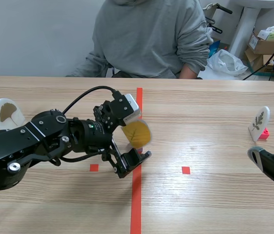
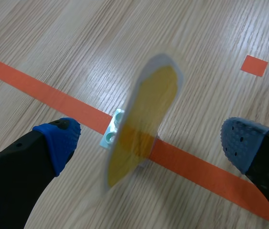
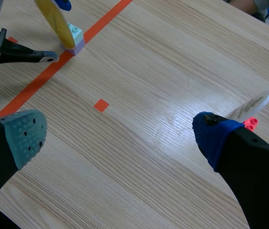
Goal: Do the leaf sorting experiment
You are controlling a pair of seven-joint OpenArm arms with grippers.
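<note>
Pictured during a leaf sorting trial on a wide wooden table (image 1: 214, 204), opposite a seated person (image 1: 146, 34) in a grey hoodie. Low over the table's left half, as far as the middle: the black left arm (image 1: 25, 146), with the left gripper (image 2: 151, 139) spread wide to either side of the yellow leaf card (image 2: 148, 109), holding nothing, blue pads (image 2: 60, 138) clear of both faces. Low at the right edge: the right gripper (image 3: 120, 134), likewise wide open and empty, just beside a white card with a dark lobed leaf (image 1: 259, 120) on a pink brick (image 1: 264, 133). At the far left: a white card with a brown fan-shaped leaf (image 1: 8, 113). On the orange-red centre line (image 1: 137, 204), between the left fingers: that yellow leaf card, standing plugged into a pale blue brick (image 2: 111, 130). Looks light and top-heavy, thin and stiff, with a glossy face likely to slip under the pads. Liable, by the look of it, to topple or pop off its base at a sideways knock. Best taken, probably, low down near the brick, pads closing flat and gently on both faces, or else by the brick itself. Presumably bound for one of the two white cards; impossible to say which from here
</note>
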